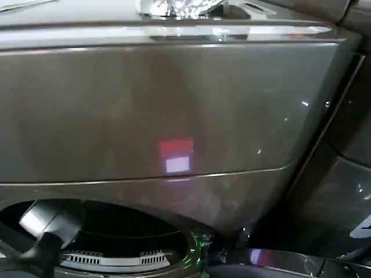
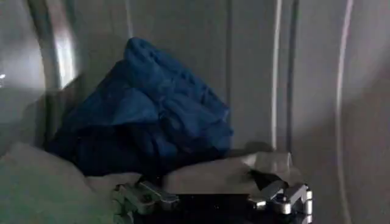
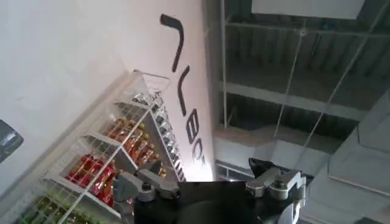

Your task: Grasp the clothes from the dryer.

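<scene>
Left gripper (image 2: 213,198) inside the dryer (image 1: 174,116) drum, fingers spread apart, nothing between them. Clothes (image 2: 146,115) straight ahead of it: dark blue piece heaped in a peak against the drum's back wall, pale fabric (image 2: 42,182) spread low around and in front of that heap. Pale fold lying just beside the fingertips, possibly touching, hard to tell in the dim drum. Blue heap a little farther in, no clear long axis, more a mound than a strip. Left arm plainly the nearer one; a straight reach inward toward the mound looks the likely approach. Right gripper (image 3: 207,185) well away from the dryer, aimed up at a wire rack of bottles (image 3: 109,164) and the ceiling, fingers apart, holding nothing.
</scene>
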`<move>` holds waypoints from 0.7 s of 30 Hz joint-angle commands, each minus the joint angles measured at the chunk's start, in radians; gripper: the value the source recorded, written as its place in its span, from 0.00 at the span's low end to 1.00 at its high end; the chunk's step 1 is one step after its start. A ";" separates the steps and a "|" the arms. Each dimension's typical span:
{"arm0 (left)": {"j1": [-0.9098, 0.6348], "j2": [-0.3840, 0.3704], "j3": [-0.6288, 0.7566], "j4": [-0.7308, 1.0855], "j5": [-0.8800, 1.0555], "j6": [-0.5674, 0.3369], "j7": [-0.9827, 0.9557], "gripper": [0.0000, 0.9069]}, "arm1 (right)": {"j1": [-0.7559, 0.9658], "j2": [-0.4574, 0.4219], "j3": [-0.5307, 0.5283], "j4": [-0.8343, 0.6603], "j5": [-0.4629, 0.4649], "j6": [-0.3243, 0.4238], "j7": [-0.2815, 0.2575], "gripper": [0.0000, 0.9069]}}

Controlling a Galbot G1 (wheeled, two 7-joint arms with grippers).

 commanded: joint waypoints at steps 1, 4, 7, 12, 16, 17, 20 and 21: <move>-0.005 0.002 0.000 0.006 -0.001 0.000 -0.010 0.14 | 0.002 0.001 -0.001 0.000 0.001 0.001 -0.001 1.00; -0.006 0.002 0.000 0.007 -0.001 -0.001 -0.009 0.09 | 0.005 0.002 -0.003 0.001 0.001 0.002 -0.001 1.00; -0.006 0.002 0.001 0.010 0.000 -0.001 -0.009 0.05 | 0.008 0.004 -0.004 -0.001 0.000 0.002 -0.002 1.00; -0.001 0.001 -0.003 0.009 -0.011 -0.001 -0.014 0.00 | 0.011 0.004 -0.006 -0.001 -0.001 0.003 -0.002 1.00; 0.007 0.000 -0.021 0.003 -0.041 0.005 -0.035 0.00 | 0.013 0.003 -0.006 -0.003 -0.001 0.004 -0.002 1.00; 0.008 -0.002 -0.023 0.002 -0.047 0.007 -0.037 0.00 | 0.014 0.003 -0.007 -0.004 -0.001 0.004 -0.002 1.00; 0.013 -0.007 -0.039 -0.010 -0.099 0.020 -0.065 0.00 | 0.015 0.003 -0.008 -0.007 -0.002 0.006 -0.002 1.00; 0.016 -0.009 -0.047 -0.015 -0.113 0.022 -0.077 0.00 | 0.016 0.002 -0.008 -0.008 -0.002 0.006 -0.002 1.00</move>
